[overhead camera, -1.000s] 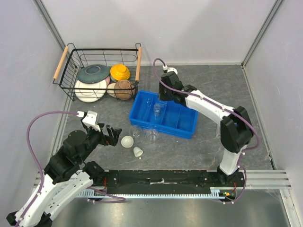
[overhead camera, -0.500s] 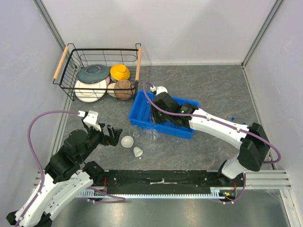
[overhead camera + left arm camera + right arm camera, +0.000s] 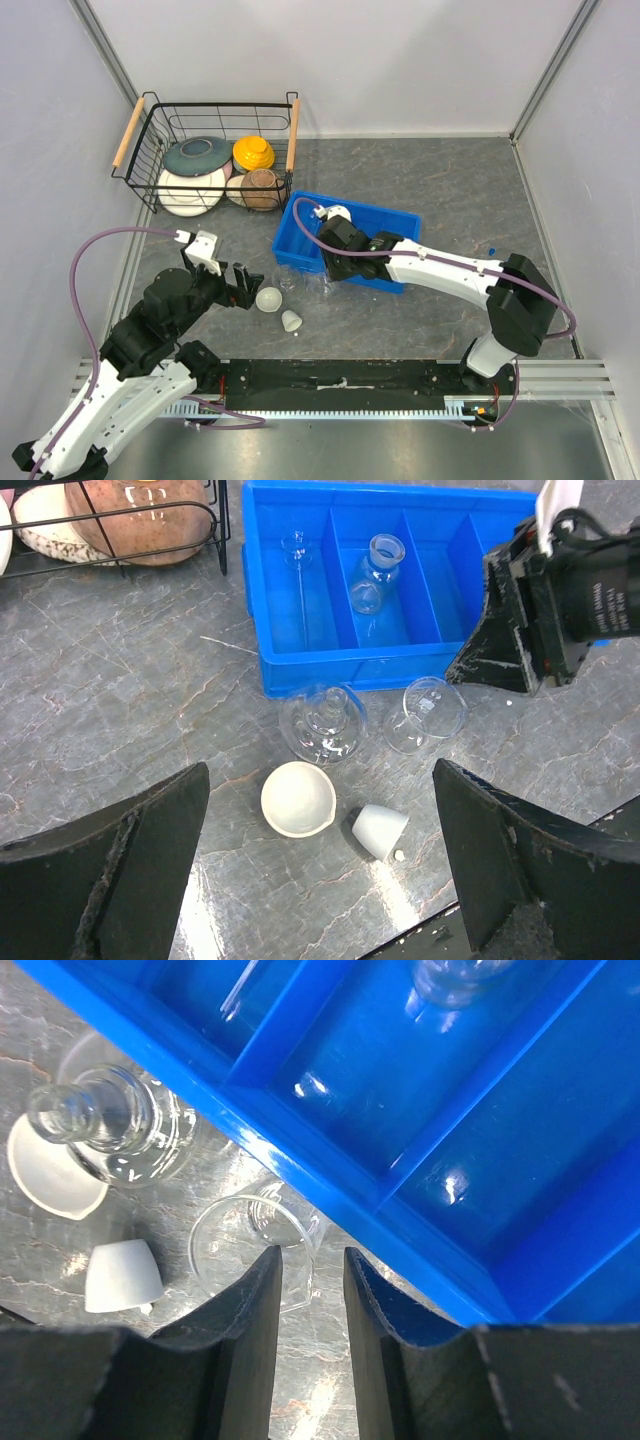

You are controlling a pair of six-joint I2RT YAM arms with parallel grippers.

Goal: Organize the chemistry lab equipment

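**Right arm now down at the tray's near wall**
The right end effector [image 3: 312, 1256] has swung from beyond the tray [image 3: 300, 670] across it. It now sits low, jaws part-open, straddling the rim of the beaker [image 3: 425, 712] on the surface just beside the tray. The left end effector [image 3: 322, 770], released wide, has barely shifted on the tray's near side.

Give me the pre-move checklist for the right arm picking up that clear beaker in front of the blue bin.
1. Right gripper open: ok.
2. Beaker rim lined up between its jaws: ok.
3. Beaker gripped: not ok, jaws stand wider than the glass wall.
4. Round flask clear of the beaker: ok, a gap shows.
5. Blue bin has a bare compartment: ok.
6. Left gripper out of the way: ok, open, apart from the right gripper.
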